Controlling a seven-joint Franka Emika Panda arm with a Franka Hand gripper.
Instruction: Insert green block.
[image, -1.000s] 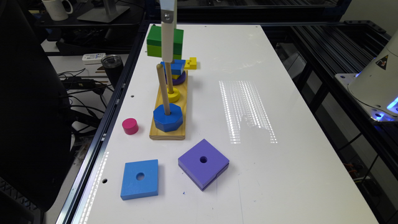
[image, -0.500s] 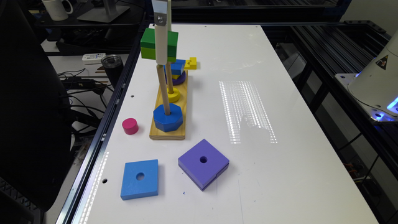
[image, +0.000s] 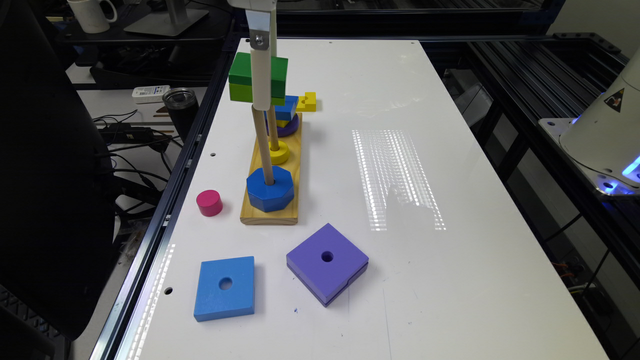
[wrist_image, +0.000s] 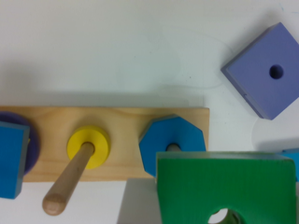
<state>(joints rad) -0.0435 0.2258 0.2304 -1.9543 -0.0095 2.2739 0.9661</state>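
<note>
green block (image: 242, 79) is gripped in the hand (image: 261, 95), above the blue octagon's peg (image: 262, 145).

green block (wrist_image: 224, 186) cut off at wrist view's edge, blue square block (wrist_image: 11, 158) likewise, gripper's grip unclear

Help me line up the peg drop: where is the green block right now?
The green block is held aloft by the gripper above the peg board's near end, over the blue octagon.
</note>
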